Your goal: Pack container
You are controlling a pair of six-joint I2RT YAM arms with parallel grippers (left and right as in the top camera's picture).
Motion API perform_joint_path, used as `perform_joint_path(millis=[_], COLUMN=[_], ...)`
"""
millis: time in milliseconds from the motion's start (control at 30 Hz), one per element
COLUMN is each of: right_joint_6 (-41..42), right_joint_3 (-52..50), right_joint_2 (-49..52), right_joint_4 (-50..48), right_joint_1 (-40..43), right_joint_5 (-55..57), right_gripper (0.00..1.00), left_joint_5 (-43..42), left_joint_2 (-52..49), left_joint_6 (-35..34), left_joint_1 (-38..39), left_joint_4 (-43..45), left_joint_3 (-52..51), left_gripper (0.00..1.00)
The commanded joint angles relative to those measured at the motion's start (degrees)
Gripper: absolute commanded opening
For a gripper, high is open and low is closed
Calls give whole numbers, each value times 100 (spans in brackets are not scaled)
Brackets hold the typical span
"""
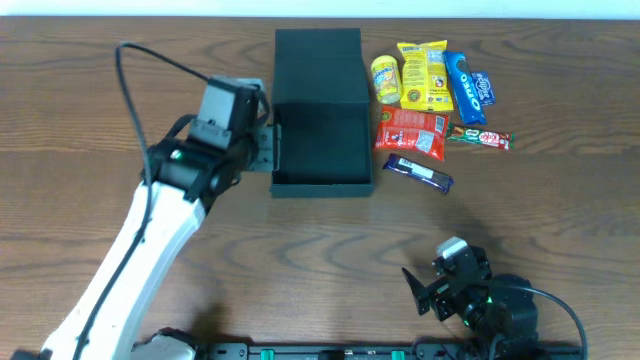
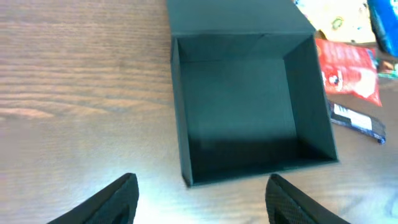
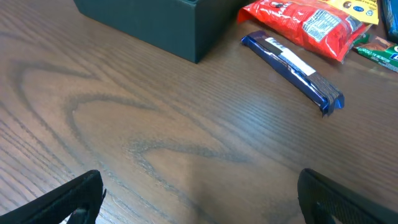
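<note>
**Both grippers open and empty, box open at the far edge**

My left gripper [image 1: 270, 150] is spread wide and holds nothing. From overhead it sits just beside the left wall of the container [image 1: 322, 186]. I cannot tell whether it touches that wall. In my left wrist view the two fingers [image 2: 118, 200] frame the box's near wall, and the inside of the box is bare.

My right gripper [image 1: 422, 290] is near the table's [image 1: 560, 220] near edge, toward the right corner. It is also open wide with nothing in it, and only wood lies between its fingers [image 3: 78, 199].

The container stands at the middle of the table close to the far edge, its lid [image 1: 318, 58] folded back toward that edge.

The snacks lie just to its right. A blue packet [image 1: 462, 85] reads "OREO". Beside it are a yellow packet [image 1: 423, 75] and a smaller yellow one [image 1: 385, 80], their print too small to read. A red packet [image 1: 412, 132] with a white label lies nearest the box wall. A thin green and red bar [image 1: 478, 137] lies to its right, and a dark blue bar [image 1: 420, 173] is nearer me. Their writing is not legible.
</note>
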State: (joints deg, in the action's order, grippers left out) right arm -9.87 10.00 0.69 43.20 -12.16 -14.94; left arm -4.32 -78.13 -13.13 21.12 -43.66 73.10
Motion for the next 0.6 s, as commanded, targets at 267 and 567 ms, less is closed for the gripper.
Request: perform_joint_path(millis=[267,567], right_joint_6=[61,61], right_joint_3=[-20,-20], right_joint_2=[-37,-37], right_joint_4=[4,4], right_joint_1=[9,9], right_joint_5=[15,15], right_gripper=[99,99], left_joint_5=[-48,-87], left_joint_2=[348,348], left_joint_6=[411,549], left_joint_1=[-2,2], left_joint_4=[-1062,-1488], left_joint_3=[129,127], left_gripper=[68,68])
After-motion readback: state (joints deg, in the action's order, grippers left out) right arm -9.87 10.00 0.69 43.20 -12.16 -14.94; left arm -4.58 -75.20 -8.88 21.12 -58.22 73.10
